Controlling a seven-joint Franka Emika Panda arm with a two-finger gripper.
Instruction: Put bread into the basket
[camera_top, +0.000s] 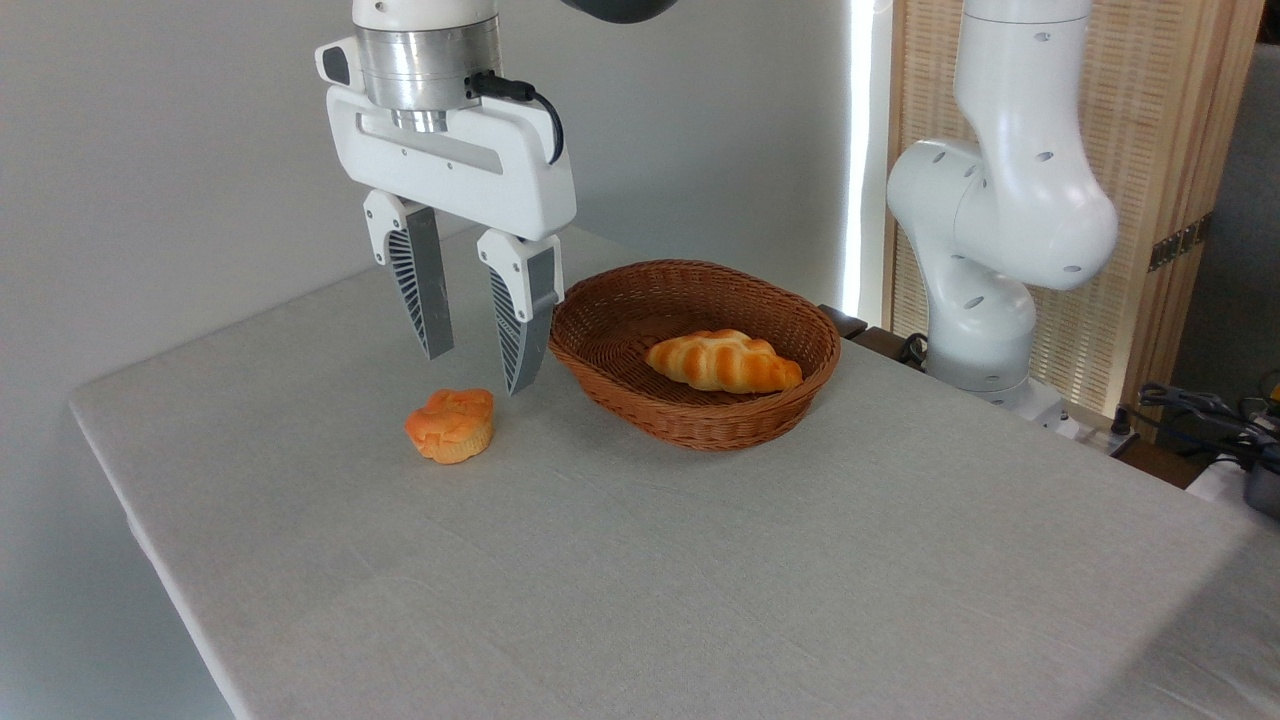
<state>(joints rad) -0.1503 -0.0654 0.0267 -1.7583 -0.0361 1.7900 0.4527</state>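
Hanging open and empty, the gripper (472, 372) sits well above the little orange bread (451, 425), which lies on the table (700, 580) well below it, left of the basket (600, 320).

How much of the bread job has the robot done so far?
Not much yet. The braided roll already lies in the basket, but the little orange bread sits on the table, outside it. The gripper hangs open well above the bread, holding nothing. Left to do: grab the bread, lift it and set it in the basket.
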